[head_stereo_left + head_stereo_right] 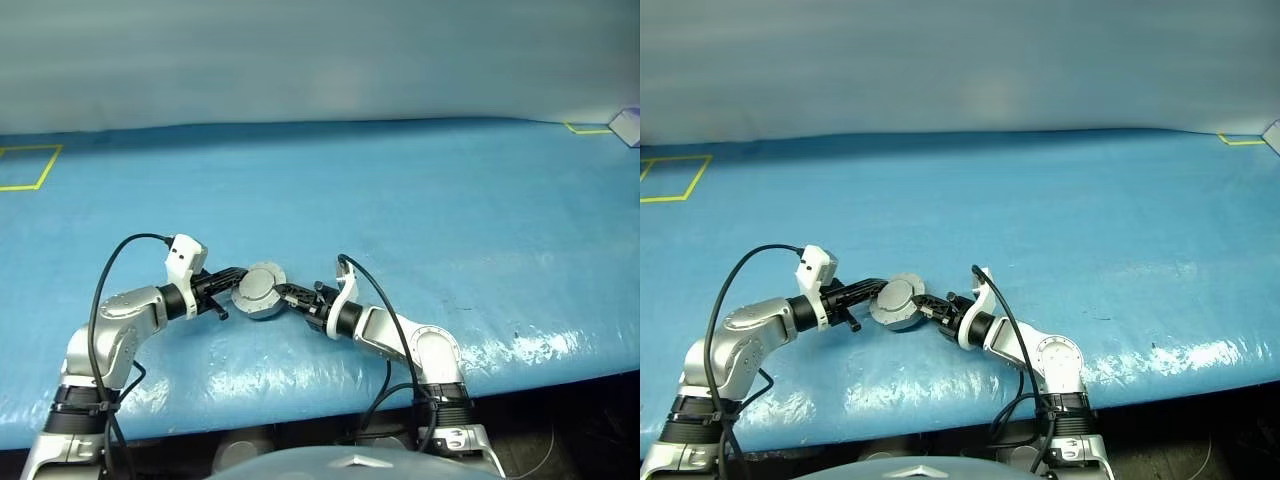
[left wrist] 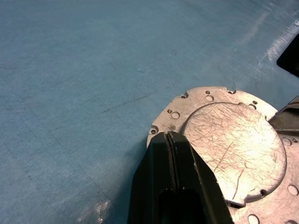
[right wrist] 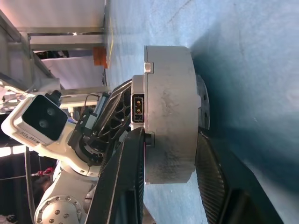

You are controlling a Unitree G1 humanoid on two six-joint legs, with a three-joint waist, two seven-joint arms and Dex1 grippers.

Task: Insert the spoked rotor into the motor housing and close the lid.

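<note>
Closest to the head camera, the motor housing [image 1: 262,291] is seen between the two hands over the blue desk [image 1: 420,210], its lid [image 2: 233,144] shut with the plain grey face upward. At its left edge the left hand [image 1: 233,284] is pressed, fingers together; whether anything is pinched cannot be told. From the right, the right hand [image 3: 168,179] is set around the housing, one finger [image 3: 122,177] on each flat face, clamped on it. Nothing inside the housing can be made out. Yellow tape [image 1: 30,166] is marked far off on the desk.
</note>
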